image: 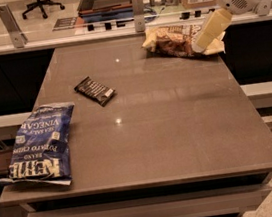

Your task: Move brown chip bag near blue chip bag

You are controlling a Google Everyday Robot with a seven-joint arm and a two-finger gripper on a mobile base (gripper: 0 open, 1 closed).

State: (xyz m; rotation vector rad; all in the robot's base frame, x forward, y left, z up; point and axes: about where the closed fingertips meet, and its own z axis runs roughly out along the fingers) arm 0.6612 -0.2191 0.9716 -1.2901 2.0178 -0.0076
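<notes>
Brown chip bag [174,42]: upper right of frame, well apart from blue chip bag [41,144] at lower left. Gripper [200,46] down at the brown bag's right end; grip state impossible to tell. Judged barely begun: pickup and carry across both left.

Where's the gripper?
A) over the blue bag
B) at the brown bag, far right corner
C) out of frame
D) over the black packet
B: the gripper sits at the right end of the brown bag in the table's far right corner, well away from the blue bag at front left and the black packet.
</notes>
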